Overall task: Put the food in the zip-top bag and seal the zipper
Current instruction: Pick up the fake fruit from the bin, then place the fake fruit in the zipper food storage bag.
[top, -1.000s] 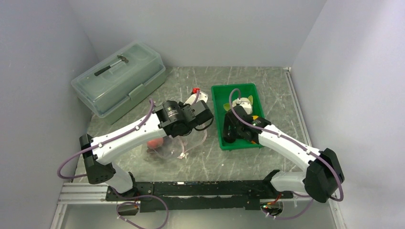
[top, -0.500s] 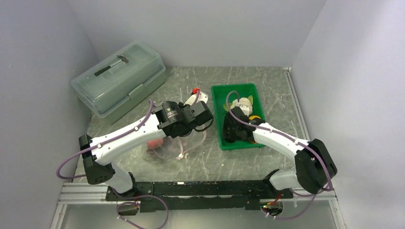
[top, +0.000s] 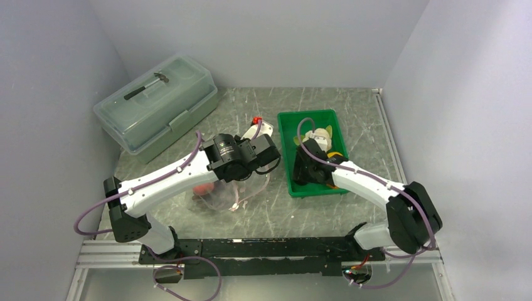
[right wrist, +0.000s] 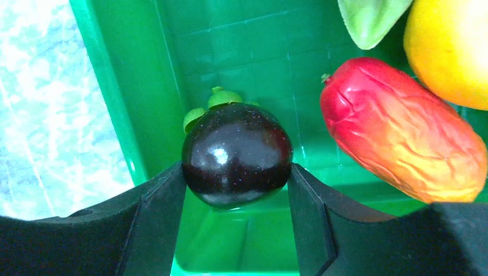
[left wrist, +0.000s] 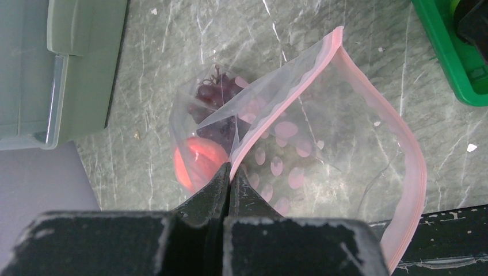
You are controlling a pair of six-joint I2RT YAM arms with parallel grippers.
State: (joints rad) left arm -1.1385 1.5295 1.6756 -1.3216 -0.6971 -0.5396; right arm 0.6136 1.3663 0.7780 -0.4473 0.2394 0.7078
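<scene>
Change: the right arm's elbow has swung inward since a second ago, and the left arm hasn't budged.
Right gripper (right wrist: 235,195): it's grasping the mangosteen (right wrist: 236,152), one finger pressed on each side.
Left gripper (left wrist: 227,184): clenched tight on the bag (left wrist: 334,144), pinching the zipper (left wrist: 288,99) right at the fingertips.
Bag: the mouth gapes open beyond the fingers, with the grapes (left wrist: 216,92) and peach (left wrist: 198,164) inside, just left of the tips.
Surface: a grey marbled table (top: 357,106), with pale walls on three sides.
Tray (right wrist: 172,69): its green wall runs close beside the left finger, and the pepper (right wrist: 403,138) and orange (right wrist: 449,46) lie to the right.
Room: the lidded box (top: 157,106) sits behind the left arm, at the back left.
</scene>
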